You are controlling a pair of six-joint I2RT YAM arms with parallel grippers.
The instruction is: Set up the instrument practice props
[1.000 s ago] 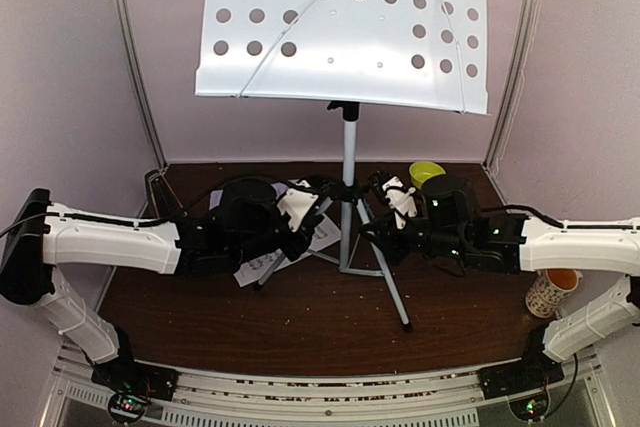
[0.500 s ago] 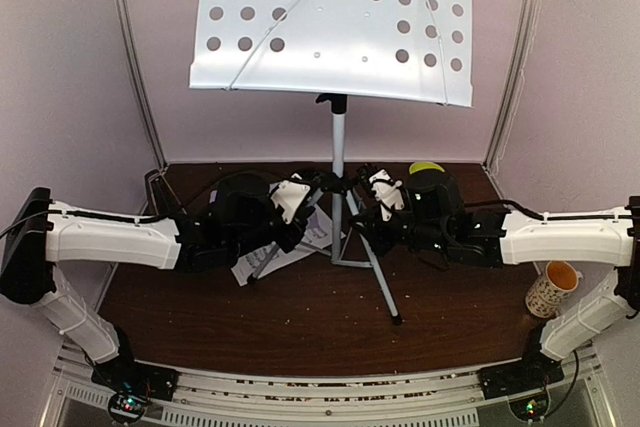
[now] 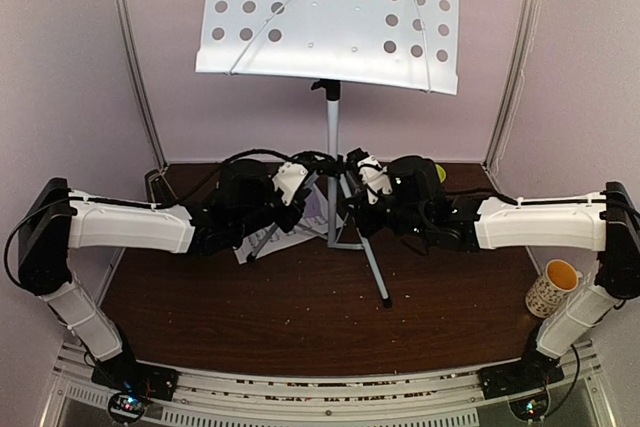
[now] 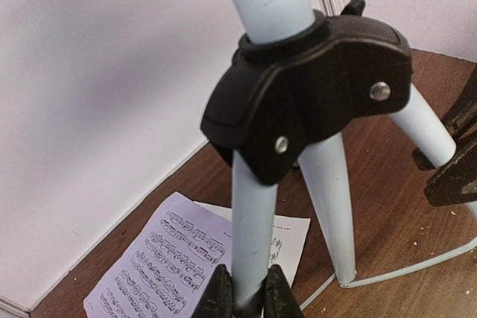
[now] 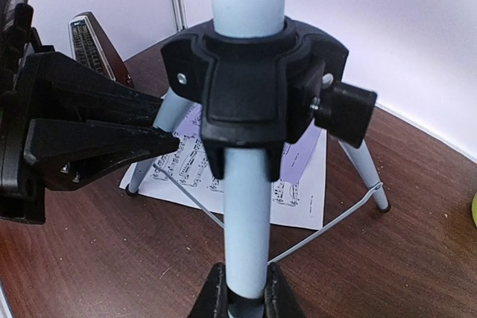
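The music stand's white perforated desk [image 3: 330,17] rides high on a silver pole [image 3: 329,147], with its tripod on the brown table. My left gripper [image 3: 293,214] [image 4: 250,297] is shut on the tripod's left leg [image 4: 252,214], just below the black hub [image 4: 305,94]. My right gripper [image 3: 354,213] [image 5: 244,297] is shut on the front leg [image 5: 246,214]. A lavender music sheet [image 4: 160,262] overlaps a white one [image 4: 292,230] flat on the table under the tripod. The dark-red metronome [image 5: 91,46] stands behind my left gripper near the back wall.
A patterned cup [image 3: 553,287] stands at the table's right edge. A green bowl [image 3: 440,173] peeks out behind my right wrist at the back right. Pale walls and metal corner posts [image 3: 135,67] close in the back. Thin wire braces [image 5: 328,221] link the tripod legs.
Both grippers, still shut on the tripod legs, have carried the stand toward the back wall and slightly left. Both arms now reach farther out.
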